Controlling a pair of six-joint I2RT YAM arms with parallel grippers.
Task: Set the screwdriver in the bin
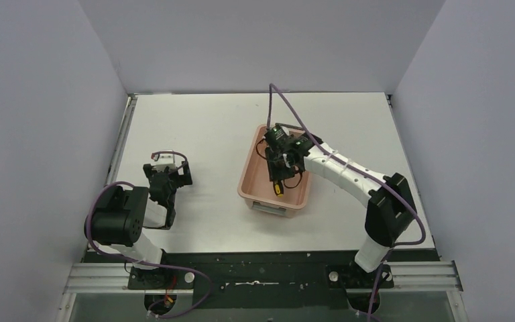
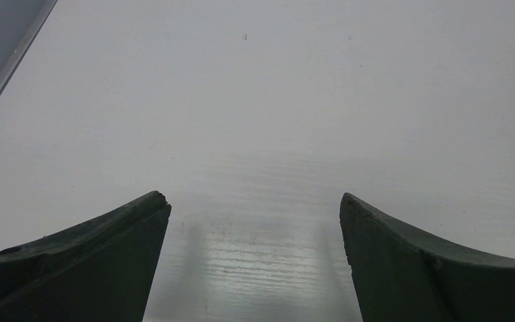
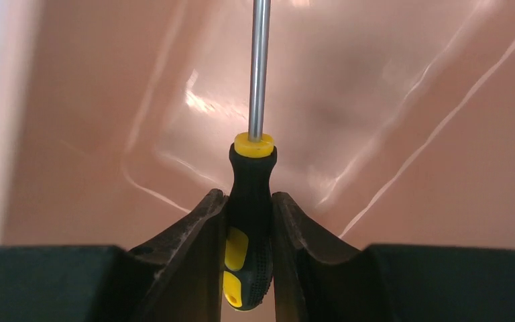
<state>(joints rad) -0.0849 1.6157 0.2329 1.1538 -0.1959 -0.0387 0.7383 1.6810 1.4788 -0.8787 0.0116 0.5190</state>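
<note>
**Near edge.** Both arm bases are bolted to a black strip along the near edge of the table. The left arm is folded close to its base on the left side, well apart from the bin.

**Left gripper.** Released. Its two dark fingers stand wide apart with nothing between them. Only white table surface shows below and beyond them.

**Right arm.** It reaches from its base on the right, forward and leftward, and ends above the bin.

**Right gripper.** Clenched on the screwdriver. The two fingers press the black-and-yellow handle from either side. The yellow collar and the thin metal shaft project beyond the fingertips. The shaft runs out of the top of the wrist view, so its tip is not visible.

**Bin.** This is a salmon-pink rectangular tub with rounded corners. It stands on the table right of centre, with its long sides running near to far. In the top view the right gripper and the screwdriver lie inside the bin's outline, and a spot of yellow handle shows at the gripper's near side. In the wrist view the pink floor and walls fill the background behind the shaft. Whether the screwdriver touches the bin cannot be told.

**Far zone.** Beyond the bin, white table runs to the grey back wall.
</note>
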